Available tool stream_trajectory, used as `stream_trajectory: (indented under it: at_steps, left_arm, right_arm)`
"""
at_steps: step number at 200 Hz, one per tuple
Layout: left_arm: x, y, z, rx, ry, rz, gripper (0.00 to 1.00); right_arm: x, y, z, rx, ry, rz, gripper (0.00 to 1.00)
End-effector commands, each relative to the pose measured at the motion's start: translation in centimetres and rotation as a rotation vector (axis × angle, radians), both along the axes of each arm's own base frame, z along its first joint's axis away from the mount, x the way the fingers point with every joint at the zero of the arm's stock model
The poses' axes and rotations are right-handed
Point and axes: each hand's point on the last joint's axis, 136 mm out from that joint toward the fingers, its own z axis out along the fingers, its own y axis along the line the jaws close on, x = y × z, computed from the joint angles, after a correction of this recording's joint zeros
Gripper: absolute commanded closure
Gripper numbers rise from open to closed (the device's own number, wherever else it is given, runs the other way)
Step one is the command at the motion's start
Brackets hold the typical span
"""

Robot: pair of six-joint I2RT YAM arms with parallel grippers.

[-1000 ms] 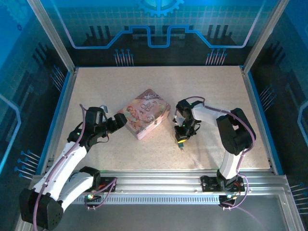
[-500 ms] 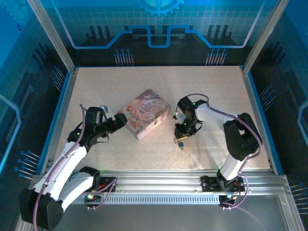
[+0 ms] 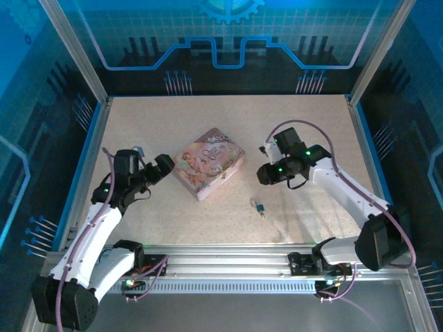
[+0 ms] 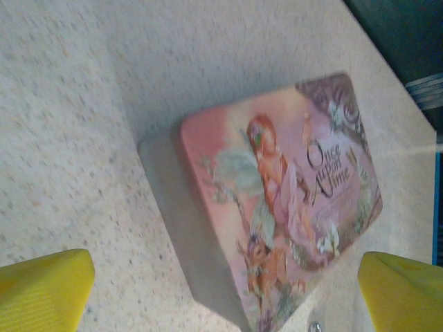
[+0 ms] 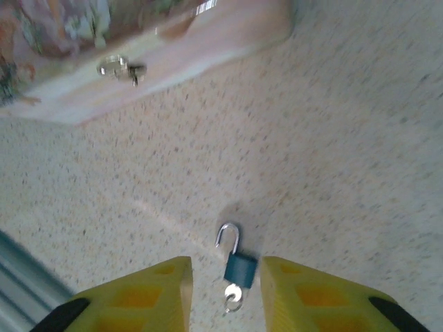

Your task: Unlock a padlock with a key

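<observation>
The padlock [image 5: 240,268] has a small bluish body and lies flat on the table, its thin shackle [image 5: 228,236] swung open. The key [image 5: 233,297] sticks out of its bottom end. In the top view the padlock [image 3: 258,207] rests in front of the tin, with my right gripper [image 3: 263,176] raised behind it and apart from it. In the right wrist view that gripper [image 5: 225,296] is open, the padlock showing on the table between its yellow fingers [image 5: 138,294]. My left gripper [image 3: 165,167] is wide open just left of the tin, holding nothing.
A pink illustrated tin box [image 3: 208,161] sits mid-table between the arms, seen close in the left wrist view [image 4: 277,200]. Its metal latch [image 5: 121,68] faces the padlock. Blue-edged walls ring the speckled table [image 3: 311,124].
My right gripper opened, left the padlock with the key on the table, and lifted back to the upper right. My left gripper drew back a little from the tin.
</observation>
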Motion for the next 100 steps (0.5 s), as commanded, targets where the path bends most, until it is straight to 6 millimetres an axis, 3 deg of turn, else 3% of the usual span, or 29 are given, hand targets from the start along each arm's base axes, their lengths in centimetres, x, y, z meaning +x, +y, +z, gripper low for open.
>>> stream_trajectory:
  at_steps: [1,28,59,63,84,100]
  left_arm:
    - [1.2,3.2,2.4,0.105,-0.075,0.092,0.01]
    - [1.7,6.5,2.5,0.182,-0.107,0.197,0.01]
    - [2.3,9.3,2.1,0.281,-0.138,0.279,0.01]
    - [2.4,9.6,1.9,0.296,-0.138,0.286,0.01]
    - [2.7,11.0,1.3,0.394,-0.155,0.305,0.01]
    - [3.0,11.5,0.8,0.450,-0.187,0.301,0.01]
  right_arm:
    - [1.6,-1.5,1.7,0.018,-0.132,-0.039,0.64]
    - [3.3,-3.6,3.6,0.072,-0.273,-0.131,0.48]
    - [5.1,-6.3,4.8,0.125,-0.378,-0.247,0.41]
    - [4.9,-6.7,4.0,0.124,-0.369,-0.262,0.40]
    - [5.7,-8.7,4.1,0.142,-0.429,-0.338,0.29]
    - [6.1,-10.6,3.5,0.122,-0.457,-0.412,0.13]
